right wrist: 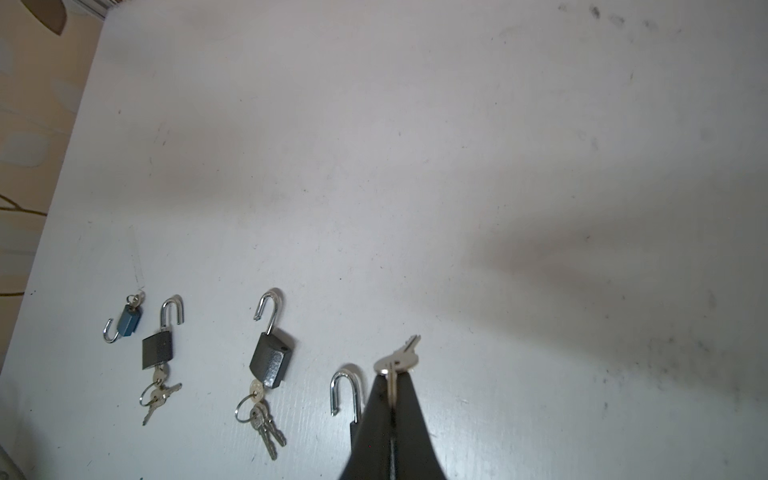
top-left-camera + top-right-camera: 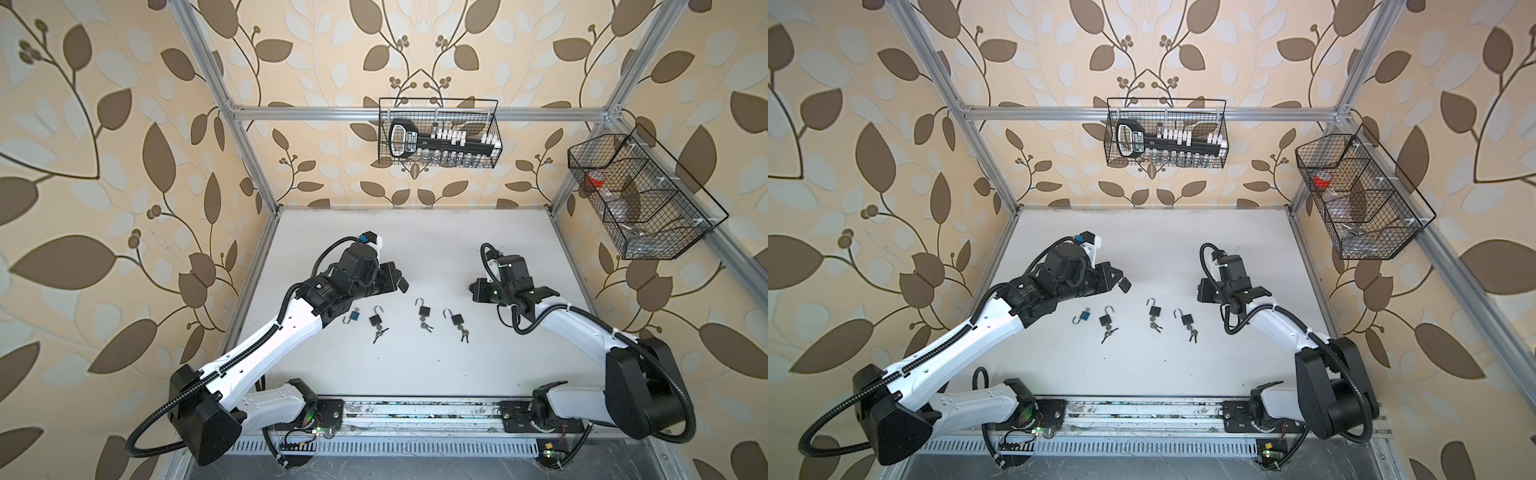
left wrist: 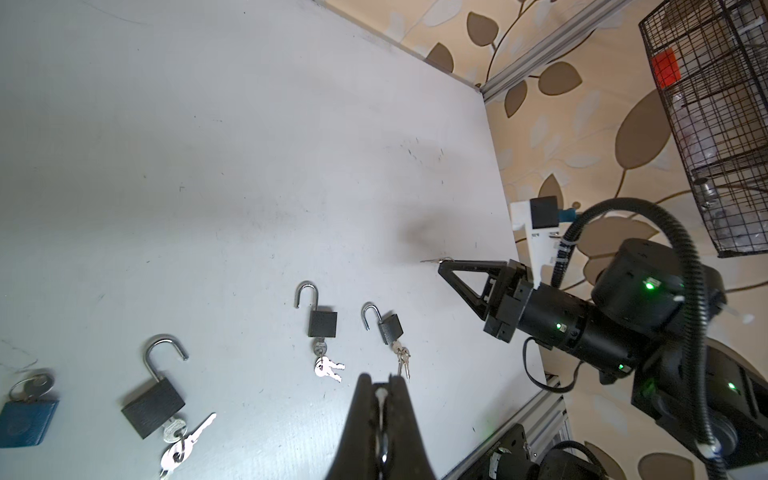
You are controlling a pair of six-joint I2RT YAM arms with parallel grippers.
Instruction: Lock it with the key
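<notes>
Left end effector (image 3: 380, 382) is clamped on a small black padlock (image 2: 402, 285), right end effector (image 1: 392, 376) pinched on a key (image 1: 401, 357), both above the counter (image 2: 374, 232) & well apart, so I'd line blade w/ keyhole first, then close in slow.

Padlocks (image 1: 272, 359) look matt, shackles (image 1: 268, 307) and keys (image 1: 266, 424) shiny metal, the table (image 1: 415, 166) scuffed matt.

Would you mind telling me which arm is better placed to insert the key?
Right: the right end effector is shut on a key, blade free; the left end effector holds what looks like a black padlock.
</notes>
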